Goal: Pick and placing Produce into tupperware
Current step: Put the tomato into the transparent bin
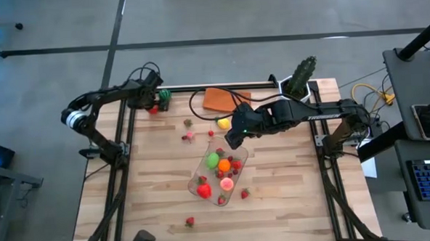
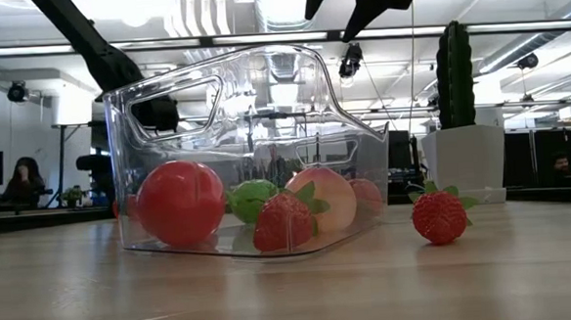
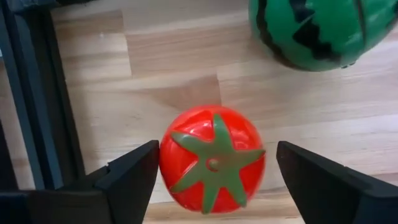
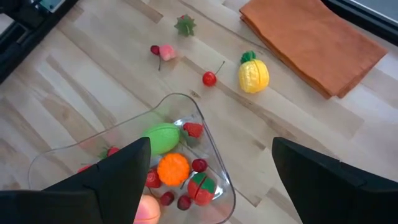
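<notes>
The left gripper (image 3: 214,180) is open, its 2 fingers flanking the toy tomato (image 3: 212,158). The tomato appears light, rigid and slippery; grip across its widest part.

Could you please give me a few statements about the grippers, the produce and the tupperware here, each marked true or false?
1. The left gripper is open around a red tomato. True.
2. The tupperware is empty. False: it holds several pieces, among them a green one and an orange one.
3. The right gripper is open above the tupperware's far end. True.
4. The yellow pineapple lies inside the tupperware. False: it lies on the table near the orange cloth.
5. A strawberry sits on the table outside the tupperware. True.
</notes>
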`<action>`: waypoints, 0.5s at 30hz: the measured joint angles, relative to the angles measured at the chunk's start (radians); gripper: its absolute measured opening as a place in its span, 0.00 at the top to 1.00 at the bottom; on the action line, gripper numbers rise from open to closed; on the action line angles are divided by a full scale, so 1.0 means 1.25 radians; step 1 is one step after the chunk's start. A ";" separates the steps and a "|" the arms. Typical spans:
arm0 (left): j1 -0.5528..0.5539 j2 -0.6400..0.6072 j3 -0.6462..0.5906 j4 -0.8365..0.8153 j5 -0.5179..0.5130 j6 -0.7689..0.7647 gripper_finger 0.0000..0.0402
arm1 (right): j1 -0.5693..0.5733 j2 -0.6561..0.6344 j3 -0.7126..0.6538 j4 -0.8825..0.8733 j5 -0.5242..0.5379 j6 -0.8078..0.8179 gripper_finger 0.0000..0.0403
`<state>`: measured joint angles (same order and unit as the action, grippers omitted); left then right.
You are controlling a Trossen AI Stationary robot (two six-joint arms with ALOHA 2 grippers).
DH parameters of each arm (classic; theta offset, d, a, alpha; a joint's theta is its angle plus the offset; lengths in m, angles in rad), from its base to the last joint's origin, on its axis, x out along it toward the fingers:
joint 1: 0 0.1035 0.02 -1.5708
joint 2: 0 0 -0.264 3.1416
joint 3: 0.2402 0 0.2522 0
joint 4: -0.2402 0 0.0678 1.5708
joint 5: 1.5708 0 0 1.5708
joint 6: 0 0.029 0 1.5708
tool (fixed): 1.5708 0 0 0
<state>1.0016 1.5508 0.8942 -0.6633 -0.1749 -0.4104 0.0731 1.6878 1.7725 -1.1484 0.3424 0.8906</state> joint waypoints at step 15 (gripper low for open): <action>-0.001 0.003 0.000 -0.001 -0.016 -0.001 0.39 | 0.000 0.000 0.000 0.000 0.001 0.000 0.19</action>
<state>1.0000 1.5546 0.8940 -0.6647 -0.1944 -0.4122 0.0734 1.6878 1.7725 -1.1485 0.3440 0.8902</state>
